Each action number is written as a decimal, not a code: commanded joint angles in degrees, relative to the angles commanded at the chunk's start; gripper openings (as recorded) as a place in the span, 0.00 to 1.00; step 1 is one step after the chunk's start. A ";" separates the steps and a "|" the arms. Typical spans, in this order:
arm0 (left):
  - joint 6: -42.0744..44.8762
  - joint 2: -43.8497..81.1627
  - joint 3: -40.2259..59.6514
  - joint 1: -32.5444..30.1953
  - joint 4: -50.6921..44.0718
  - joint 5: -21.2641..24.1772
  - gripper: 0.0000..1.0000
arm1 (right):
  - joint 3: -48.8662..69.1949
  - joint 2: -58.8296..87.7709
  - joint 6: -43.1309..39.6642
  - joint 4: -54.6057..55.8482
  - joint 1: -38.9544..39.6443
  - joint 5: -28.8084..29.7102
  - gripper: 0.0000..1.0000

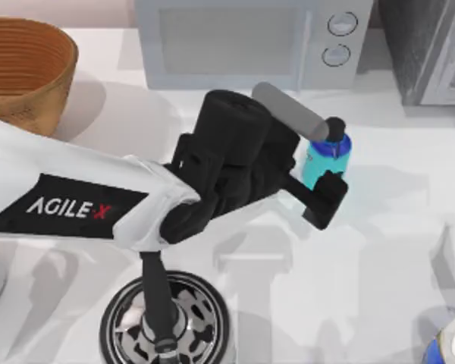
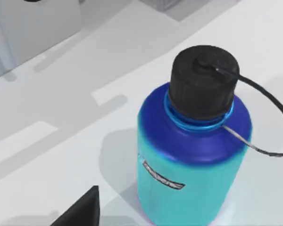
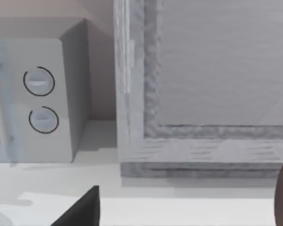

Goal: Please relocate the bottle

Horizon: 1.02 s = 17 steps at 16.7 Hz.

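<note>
The bottle (image 1: 327, 155) stands upright on the white table right of centre, in front of the microwave. It is small, with a turquoise body, a darker blue shoulder and a black round cap with a thin tether loop. The left wrist view has the bottle (image 2: 193, 155) close up. My left gripper (image 1: 324, 163) is open around it, one finger behind the bottle and one in front. A small gap shows between the bottle and the dark finger (image 2: 80, 212). In the right wrist view, one dark finger (image 3: 80, 212) of my right gripper sits off to the side, open and holding nothing.
A woven basket (image 1: 23, 68) stands at the back left. Behind the bottle is the microwave (image 1: 250, 42), with a grey textured cabinet (image 1: 432, 45) to its right. A black-and-white round object (image 1: 167, 322) lies at the front, a blue-and-white one (image 1: 449, 347) at the front right edge.
</note>
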 joint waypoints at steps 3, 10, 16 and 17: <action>-0.01 4.01 5.35 -0.13 -2.56 -0.01 1.00 | 0.00 0.00 0.00 0.00 0.00 0.00 1.00; -0.27 21.25 17.87 -0.18 2.74 -0.16 1.00 | 0.00 0.00 0.00 0.00 0.00 0.00 1.00; -0.26 22.75 18.75 -0.20 3.85 -0.09 1.00 | 0.00 0.00 0.00 0.00 0.00 0.00 1.00; -0.26 22.75 18.75 -0.20 3.85 -0.09 0.92 | 0.00 0.00 0.00 0.00 0.00 0.00 1.00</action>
